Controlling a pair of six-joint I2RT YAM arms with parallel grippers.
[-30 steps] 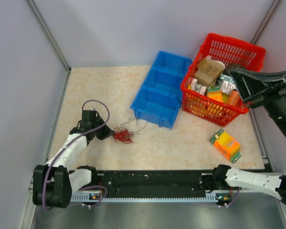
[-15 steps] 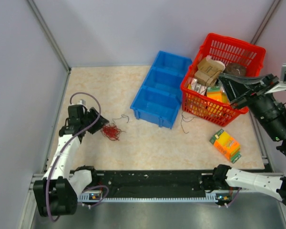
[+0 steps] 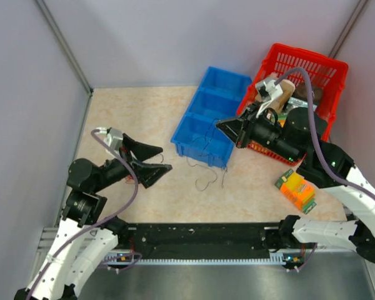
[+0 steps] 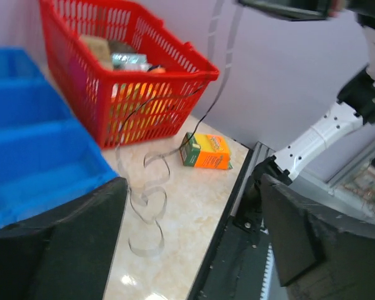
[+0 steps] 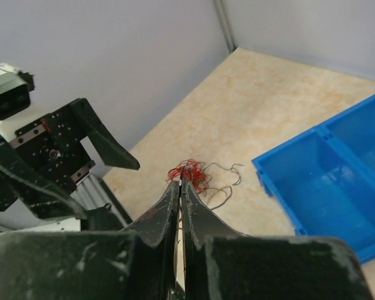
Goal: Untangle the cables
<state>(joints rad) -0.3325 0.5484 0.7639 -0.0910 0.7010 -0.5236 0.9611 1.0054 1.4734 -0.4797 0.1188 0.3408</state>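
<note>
The fingers [image 3: 144, 150] of the left gripper [image 3: 165, 159] are spread wide apart, and nothing is held between them. They are raised above the left part of the surface [image 3: 131, 106] and pointed toward the blue tray [image 3: 197, 152]. The fingers [image 5: 159, 215] of the right gripper [image 3: 220, 125] are pressed together, with only a thin slit seen between them in the right wrist view. They appear to be clamped on a dark cable [image 3: 203, 186]. This cable is seen hanging from the tip, past the near corner of the blue tray, and down to loose loops on the surface. The red cable [image 5: 189, 174] is bunched in a small tangle on the surface, between the left gripper and the blue tray, with a few dark strands trailing from it. In the top view it is mostly hidden behind the left fingers. A red basket [image 3: 281, 147] of packets stands just beside the tray, and an orange box [image 3: 295, 189] lies near it.
</note>
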